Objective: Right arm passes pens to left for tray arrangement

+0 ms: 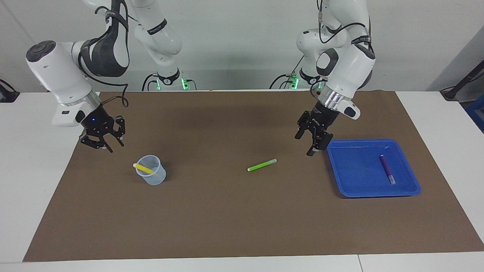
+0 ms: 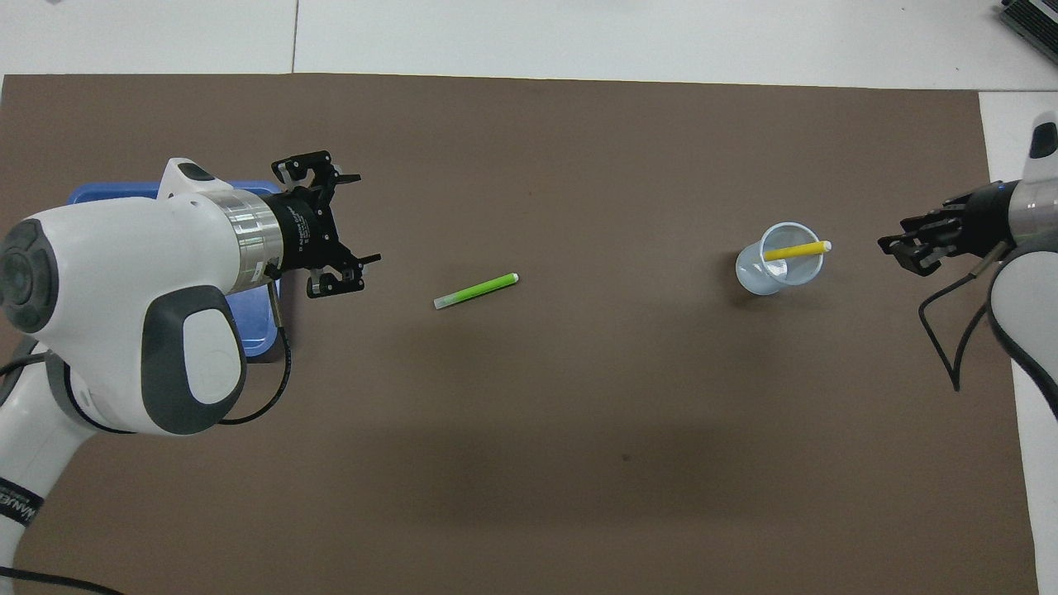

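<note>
A green pen (image 1: 262,165) (image 2: 477,290) lies flat on the brown mat near the table's middle. The purple pen (image 1: 387,169) lies in the blue tray (image 1: 355,173) (image 2: 258,326) at the left arm's end. The yellow pen (image 1: 145,169) (image 2: 795,250) leans in a small translucent cup (image 1: 153,177) (image 2: 773,277). My left gripper (image 1: 304,145) (image 2: 369,218) is open and holds nothing, over the mat just beside the tray's corner, on the green pen's side. My right gripper (image 1: 113,146) (image 2: 897,248) hangs over the mat's edge beside the cup with nothing visibly in it.
The brown mat (image 1: 227,219) covers most of the white table (image 1: 30,181). In the overhead view the left arm's body hides most of the tray. A dark object (image 1: 476,109) sits off the mat at the left arm's end.
</note>
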`<state>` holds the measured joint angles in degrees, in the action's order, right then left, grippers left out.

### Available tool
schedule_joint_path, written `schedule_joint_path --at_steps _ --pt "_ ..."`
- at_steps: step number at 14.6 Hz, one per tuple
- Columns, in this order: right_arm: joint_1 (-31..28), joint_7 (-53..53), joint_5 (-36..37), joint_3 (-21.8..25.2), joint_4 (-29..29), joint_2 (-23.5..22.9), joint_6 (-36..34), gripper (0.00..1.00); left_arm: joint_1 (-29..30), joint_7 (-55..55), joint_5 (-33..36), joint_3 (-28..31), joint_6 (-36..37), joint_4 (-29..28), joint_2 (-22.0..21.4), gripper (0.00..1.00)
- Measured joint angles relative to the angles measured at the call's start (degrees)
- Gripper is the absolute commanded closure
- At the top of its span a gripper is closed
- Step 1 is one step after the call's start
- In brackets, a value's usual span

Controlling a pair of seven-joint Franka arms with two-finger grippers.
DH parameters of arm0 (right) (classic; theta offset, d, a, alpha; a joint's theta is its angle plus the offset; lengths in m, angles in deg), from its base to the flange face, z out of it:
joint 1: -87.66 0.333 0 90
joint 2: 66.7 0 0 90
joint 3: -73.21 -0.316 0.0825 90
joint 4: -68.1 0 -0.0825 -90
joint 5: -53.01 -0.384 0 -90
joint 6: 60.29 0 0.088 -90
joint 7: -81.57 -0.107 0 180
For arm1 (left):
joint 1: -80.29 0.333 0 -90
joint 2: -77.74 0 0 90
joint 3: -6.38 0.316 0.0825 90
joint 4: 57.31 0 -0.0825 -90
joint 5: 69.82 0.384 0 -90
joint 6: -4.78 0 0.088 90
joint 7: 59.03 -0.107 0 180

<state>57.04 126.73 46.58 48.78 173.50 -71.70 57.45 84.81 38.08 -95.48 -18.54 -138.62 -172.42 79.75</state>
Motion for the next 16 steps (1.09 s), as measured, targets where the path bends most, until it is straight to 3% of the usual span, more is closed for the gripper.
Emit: schedule_joint_path --at_steps 4,8,12,16 --pt "0.1 -6.4 -0.01 -0.14 0.16 -0.32 0.54 0.61 -0.6 1.68 0.0 -0.3 1.93 -0.07 -0.02 0.0" --pt "0.13 -7.45 -0.01 -0.12 0.31 -2.21 2.48 0.61 -0.64 13.95 0.31 -0.35 2.18 -0.07 -0.01 0.0" --pt "0.1 -7.45 -0.01 -0.03 0.33 -3.91 4.8 0.61 -0.94 16.75 8.31 -0.41 6.0 0.63 1.07 0.0" --pt "-0.47 -7.45 -0.01 0.07 0.39 -5.0 5.08 0.61 -1.15 16.88 13.58 -0.38 8.59 3.41 5.04 0.0"
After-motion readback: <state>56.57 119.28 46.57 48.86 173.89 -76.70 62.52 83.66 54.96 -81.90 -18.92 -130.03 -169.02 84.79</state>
